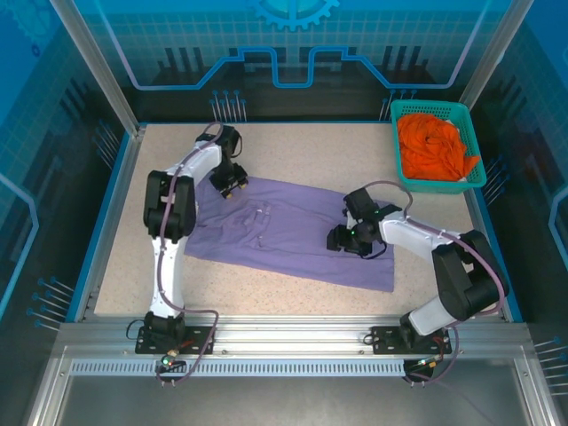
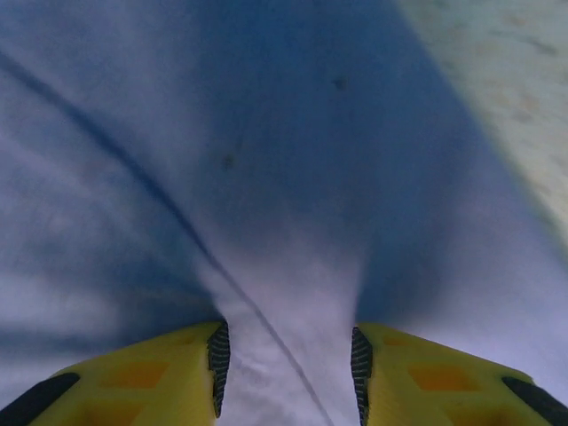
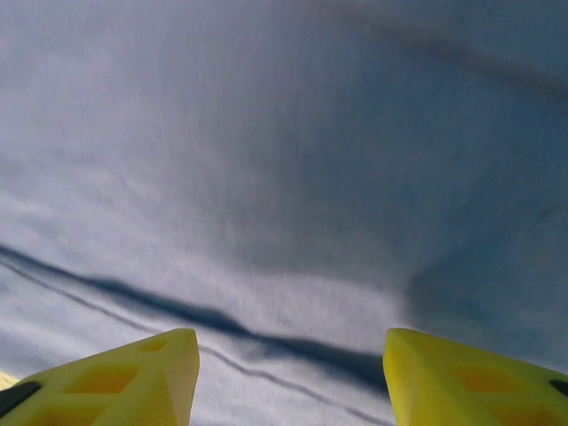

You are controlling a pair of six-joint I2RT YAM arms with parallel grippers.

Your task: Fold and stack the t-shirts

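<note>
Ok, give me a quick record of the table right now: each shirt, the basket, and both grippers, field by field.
purple t-shirt: spread out on the table
orange t-shirt: crumpled in the basket
basket position: table's far right corner
left gripper: jaws apart, at the purple t-shirt's far left edge, cloth between the fingers
right gripper: jaws apart, low over its right part
stack: none yet, shirts apart

L arm point(image 1: 169, 275), R arm point(image 1: 410, 234): white links, black joints, mauve cables point(image 1: 486, 260) alongside, black base plates point(image 1: 174, 336) at 6 o'clock. Fingers point(image 2: 133, 382) yellow w/ black ribbed pads point(image 2: 218, 362) on L only, orange insets.
</note>
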